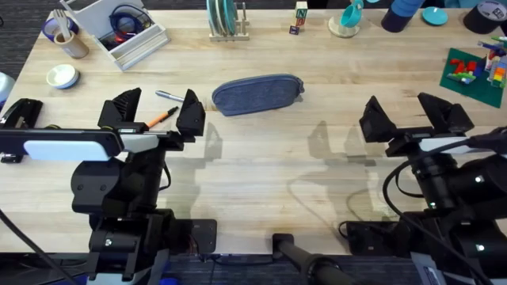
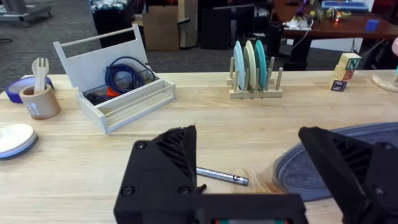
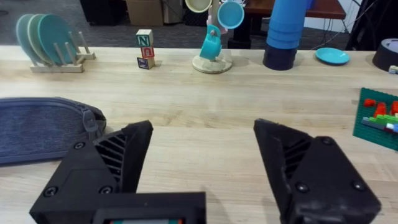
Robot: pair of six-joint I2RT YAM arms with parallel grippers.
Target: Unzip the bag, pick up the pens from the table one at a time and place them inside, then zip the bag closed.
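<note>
You had both grippers, left and right, jaws apart. The bag looked soft; pinch its zip pull, likely at the end farther from the pens.

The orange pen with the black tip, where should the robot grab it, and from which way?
Probably around the middle of its barrel, coming straight down from above. The orange pen lies flat on the table, slanted below the open fingers of the left gripper, so the fingers should close across its narrow width. The silvery pen lies close, so stay clear of it.
</note>
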